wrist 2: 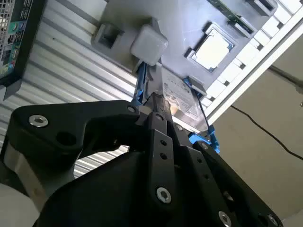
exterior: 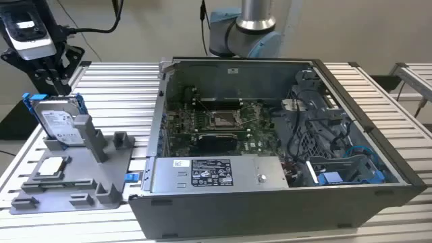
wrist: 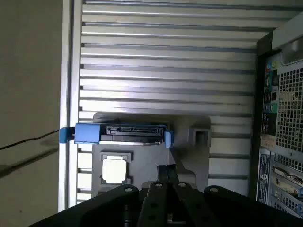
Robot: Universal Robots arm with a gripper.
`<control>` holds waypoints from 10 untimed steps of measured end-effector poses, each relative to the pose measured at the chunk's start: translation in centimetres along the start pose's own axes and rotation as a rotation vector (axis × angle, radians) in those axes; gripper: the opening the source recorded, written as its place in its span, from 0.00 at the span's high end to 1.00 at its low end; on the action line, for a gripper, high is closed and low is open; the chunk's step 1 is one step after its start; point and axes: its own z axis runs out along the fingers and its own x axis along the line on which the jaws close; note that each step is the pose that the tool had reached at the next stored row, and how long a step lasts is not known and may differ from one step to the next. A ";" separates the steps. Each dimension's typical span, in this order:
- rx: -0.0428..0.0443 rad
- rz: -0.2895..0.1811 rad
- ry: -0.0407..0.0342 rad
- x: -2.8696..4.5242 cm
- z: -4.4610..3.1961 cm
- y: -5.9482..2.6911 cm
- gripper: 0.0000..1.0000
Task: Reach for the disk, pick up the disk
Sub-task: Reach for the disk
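Note:
The disk [exterior: 58, 121] is a silver drive with a white label in a bright blue carrier. It stands upright on edge in a grey holder [exterior: 101, 169] at the exterior view's left. My gripper [exterior: 52, 87] hangs just above the disk's top edge, shut and holding nothing. In the first wrist view the disk [wrist: 125, 134] shows edge-on just beyond the gripper [wrist: 167, 169]. In the second wrist view the gripper [wrist 2: 157, 101] sits close to the labelled face of the disk [wrist 2: 182, 101].
A small square silver chip [exterior: 52, 166] lies flat on the grey holder in front of the disk. An open computer case [exterior: 270, 152] takes up the middle and the exterior view's right of the slatted metal table [exterior: 115, 91]. The arm's base [exterior: 246, 35] stands behind the case.

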 end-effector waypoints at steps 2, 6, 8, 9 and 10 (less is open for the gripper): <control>0.0000 0.000 0.0000 0.00 0.00 0.00 1.00; 0.0000 0.000 0.0000 0.00 0.00 0.00 1.00; 0.0000 0.000 0.0000 0.00 0.00 0.00 1.00; 0.0000 0.000 0.0000 0.00 0.00 0.00 1.00; 0.0000 0.000 0.0001 0.00 0.00 0.02 1.00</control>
